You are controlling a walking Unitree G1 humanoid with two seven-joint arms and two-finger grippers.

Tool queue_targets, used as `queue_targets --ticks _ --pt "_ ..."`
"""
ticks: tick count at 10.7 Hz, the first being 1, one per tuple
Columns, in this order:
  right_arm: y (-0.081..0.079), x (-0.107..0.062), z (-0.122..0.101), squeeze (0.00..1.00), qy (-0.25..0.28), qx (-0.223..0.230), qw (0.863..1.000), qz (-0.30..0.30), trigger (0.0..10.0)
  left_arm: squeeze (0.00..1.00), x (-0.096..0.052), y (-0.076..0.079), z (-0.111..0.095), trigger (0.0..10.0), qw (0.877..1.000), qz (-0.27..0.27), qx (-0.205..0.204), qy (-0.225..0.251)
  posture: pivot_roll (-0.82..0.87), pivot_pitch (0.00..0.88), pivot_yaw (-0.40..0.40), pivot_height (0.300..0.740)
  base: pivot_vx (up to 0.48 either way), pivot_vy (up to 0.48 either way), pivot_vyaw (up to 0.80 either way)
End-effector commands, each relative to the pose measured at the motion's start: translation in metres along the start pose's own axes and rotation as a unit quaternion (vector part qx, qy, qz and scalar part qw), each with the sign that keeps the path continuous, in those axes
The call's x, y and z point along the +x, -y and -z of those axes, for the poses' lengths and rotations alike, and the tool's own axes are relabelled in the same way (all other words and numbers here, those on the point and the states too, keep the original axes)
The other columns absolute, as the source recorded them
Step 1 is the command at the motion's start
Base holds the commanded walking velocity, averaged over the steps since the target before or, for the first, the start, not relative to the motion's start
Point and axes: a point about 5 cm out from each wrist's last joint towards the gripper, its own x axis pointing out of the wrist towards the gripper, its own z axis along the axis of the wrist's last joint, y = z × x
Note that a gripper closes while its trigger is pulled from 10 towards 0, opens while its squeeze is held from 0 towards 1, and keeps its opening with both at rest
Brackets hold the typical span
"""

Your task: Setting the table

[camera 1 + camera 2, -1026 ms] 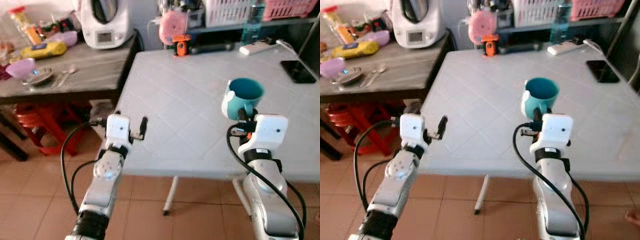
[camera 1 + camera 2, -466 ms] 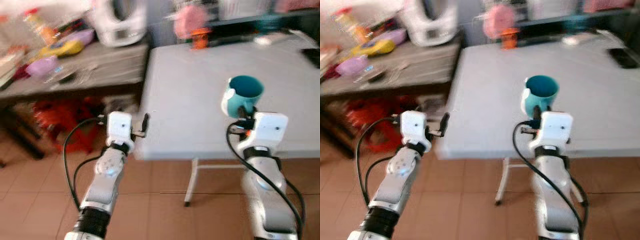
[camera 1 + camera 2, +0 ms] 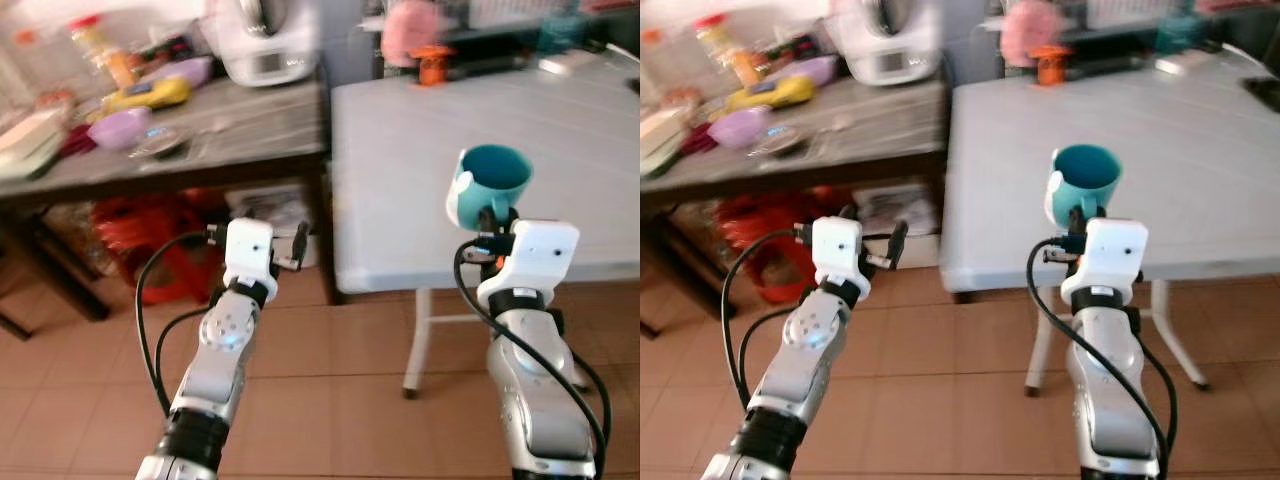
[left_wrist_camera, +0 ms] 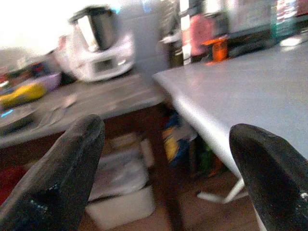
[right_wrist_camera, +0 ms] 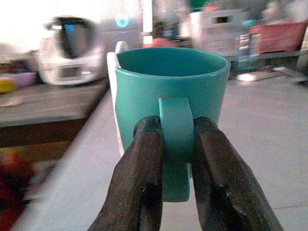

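Two tables side by side, robot standing before the gap between them.

The mug (image 3: 487,187) sits upright in the right gripper (image 5: 174,144), above the near edge of the table (image 3: 560,150) on the right. The wooden side table (image 3: 200,130) stands left, carrying a bowl (image 3: 119,128), bottle (image 3: 92,42) and kitchen machine (image 3: 262,40). The left gripper (image 3: 296,245) hovers over the floor (image 3: 330,390), before the side table.

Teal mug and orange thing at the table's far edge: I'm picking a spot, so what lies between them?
In the right eye view, only bare white table lies between the teal mug, held by the right hand, and the orange object.
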Motion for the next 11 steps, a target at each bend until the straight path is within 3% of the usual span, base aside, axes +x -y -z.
queue_targets --ticks 1,9,11 --pt "-0.0081 0.0013 -0.0058 0.0 0.016 0.006 1.0 -0.013 10.0 0.0 -0.0015 -0.0072 0.0027 10.0 1.0 -0.008 0.006 -0.006 -0.15 0.023 0.151 0.74 0.0 0.458 0.0" --pt "-0.009 -0.0026 0.0005 0.0 0.007 0.01 1.0 -0.018 10.0 0.0 -0.0036 -0.0064 0.007 10.0 1.0 -0.009 0.01 -0.009 -0.15 0.031 0.155 0.74 0.0 0.457 0.0" --pt "-0.0104 -0.0041 0.0004 0.0 0.006 0.013 1.0 -0.021 10.0 0.0 -0.0051 -0.0033 0.0038 10.0 1.0 0.009 0.002 0.003 -0.15 0.037 0.152 0.74 0.0 0.0 0.0"
